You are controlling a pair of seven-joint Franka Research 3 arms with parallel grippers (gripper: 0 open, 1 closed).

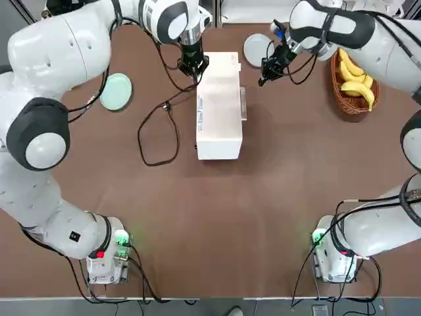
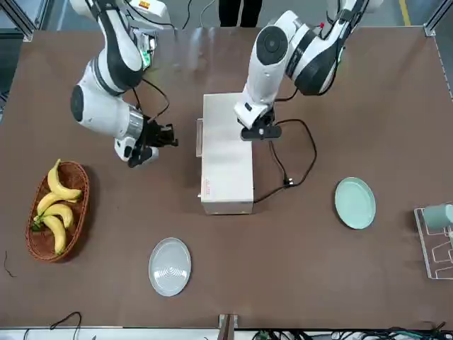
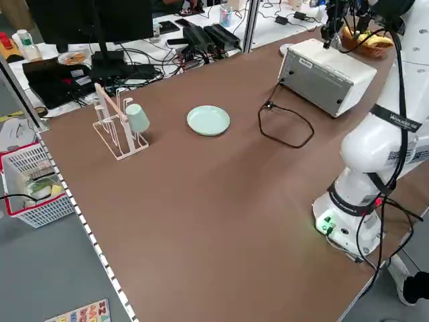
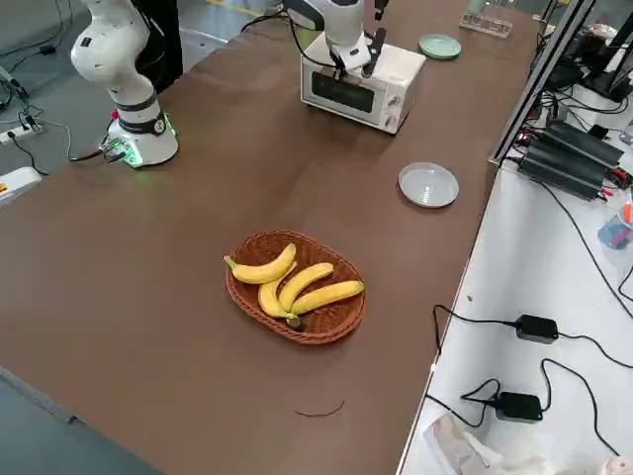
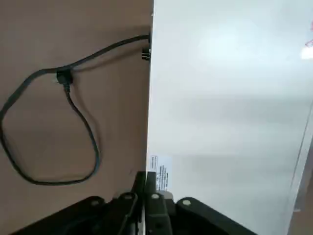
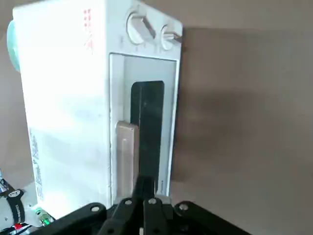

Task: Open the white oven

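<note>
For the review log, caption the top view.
Both shut hands flank the closed white oven: left hand over its rear edge, right hand off its door side.

Looks like a robotics lab, not a kitchen. Big brown table (image 3: 201, 201) with two arms bolted on, aluminium frame posts (image 4: 549, 69) around it, a monitor (image 3: 94, 20) on the far bench, power bricks and cables (image 4: 534, 327) along the side.

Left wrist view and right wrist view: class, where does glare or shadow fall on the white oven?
Left wrist view: the white oven top is washed out by glare; right wrist view: its top glares too, and its shadow darkens the table beside the door.
</note>
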